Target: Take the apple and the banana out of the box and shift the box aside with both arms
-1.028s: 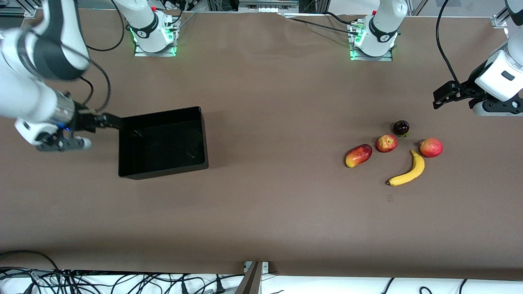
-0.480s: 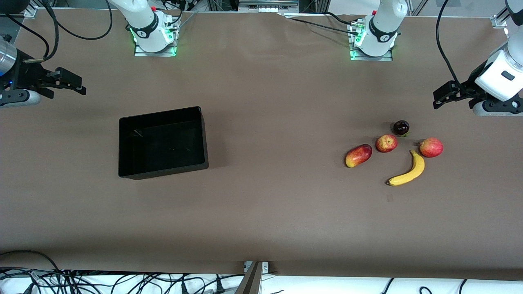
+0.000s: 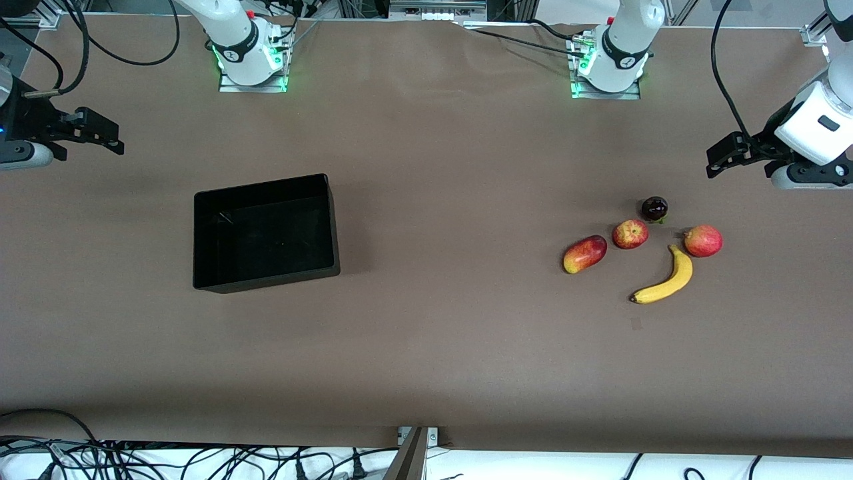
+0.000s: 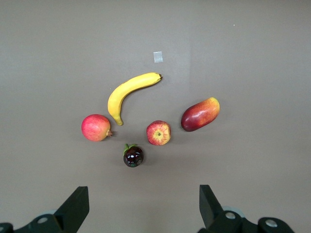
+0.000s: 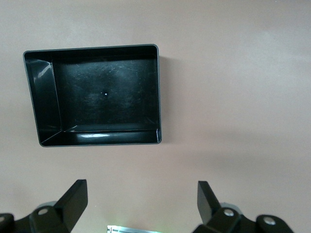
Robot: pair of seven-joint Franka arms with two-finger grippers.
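On the brown table, toward the right arm's end, sits the black box, upright and with nothing inside it. Its glossy floor shows clearly in the right wrist view. The right gripper hangs up in the air over bare tabletop at that same end, well apart from the box and holding nothing. Its two black fingers are spread wide.

Toward the left arm's end, the fruit lies in a loose cluster. The banana is the nearest of them to the front camera, curved, with one tip just beside a round red fruit with a small crown. The small red-and-yellow apple lies in the middle of the group, with the oblong red-yellow fruit beside it on the box's side and the dark purple fruit close by, farther from the front camera. None of the fruits is touching the apple.

The left gripper hovers above the tabletop near that cluster, not over any one fruit. Its fingers are spread wide too, with nothing between them. From its wrist view, banana, apple and the others all lie clear of the fingers.
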